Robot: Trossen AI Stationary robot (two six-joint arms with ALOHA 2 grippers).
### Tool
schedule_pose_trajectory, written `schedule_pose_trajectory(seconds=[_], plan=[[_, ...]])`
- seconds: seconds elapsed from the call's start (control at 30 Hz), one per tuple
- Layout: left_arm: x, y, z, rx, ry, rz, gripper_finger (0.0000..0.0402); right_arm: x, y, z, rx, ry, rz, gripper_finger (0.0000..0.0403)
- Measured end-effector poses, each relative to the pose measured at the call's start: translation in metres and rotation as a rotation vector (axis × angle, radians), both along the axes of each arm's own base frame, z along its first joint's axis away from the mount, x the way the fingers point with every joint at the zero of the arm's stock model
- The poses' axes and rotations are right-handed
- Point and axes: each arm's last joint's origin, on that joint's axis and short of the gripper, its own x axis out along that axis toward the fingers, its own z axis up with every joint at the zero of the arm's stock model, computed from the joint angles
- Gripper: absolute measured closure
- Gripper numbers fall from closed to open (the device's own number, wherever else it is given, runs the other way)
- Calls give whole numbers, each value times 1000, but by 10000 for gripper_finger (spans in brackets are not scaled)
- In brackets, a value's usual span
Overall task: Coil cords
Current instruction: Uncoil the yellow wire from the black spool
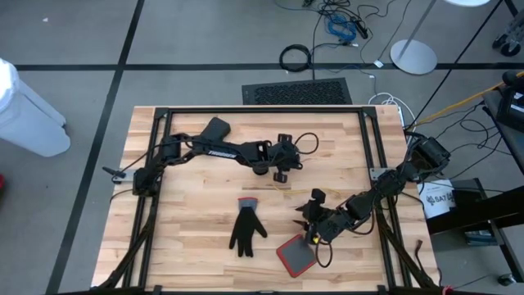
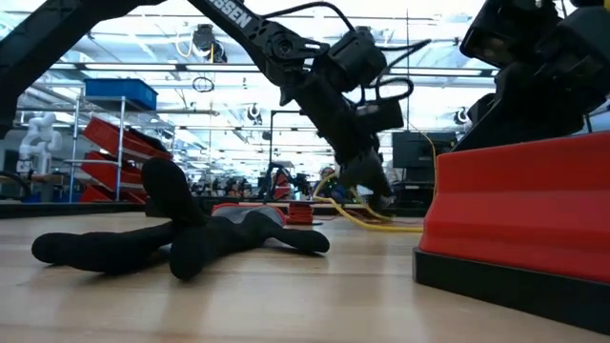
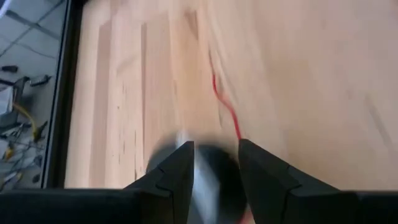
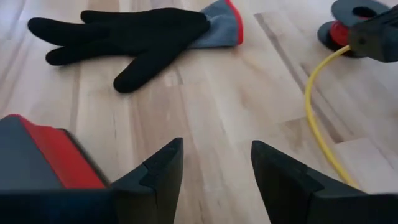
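Red and dark grey, a flat tray [image 2: 519,224] fills the near corner of the low view; from above it lies to the right of the glove, level with its fingers, with bare wood open on the glove's other side. The right tool [image 1: 315,229] hangs beside that tray on a sharply folded arm, fingers [image 4: 158,171] spread apart over bare wood with nothing between them. The left arm stretches flat across the far half of the surface, its tool [image 1: 281,174] pointing down beyond the glove's grey cuff; its fingers [image 3: 177,174] stand apart, straddling a blurred dark round shape, and whether they touch it cannot be told. A yellow cord [image 4: 317,118] runs in a long curve from a black puck with a red centre [image 4: 341,31], beyond the cuff, toward the right tool.
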Motion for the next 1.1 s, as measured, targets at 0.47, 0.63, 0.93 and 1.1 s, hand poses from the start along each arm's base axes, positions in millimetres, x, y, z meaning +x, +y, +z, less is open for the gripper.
schedule_pose_trajectory(seconds=[0.47, 0.63, 0.93, 1.1], plan=[[-8, -7, 7, -178, 38, -51, 269, 3, -6, 1, -77, -9, -22, 227], [-10, -4, 5, -184, 62, -24, 269, 5, -9, 1, -82, -7, -21, 227], [-24, -5, 68, -128, -69, -8, 269, 5, -10, 1, -84, -7, -23, 227], [-44, -6, 112, -123, -126, 1, 269, 5, -11, 2, -117, -23, -53, 227]])
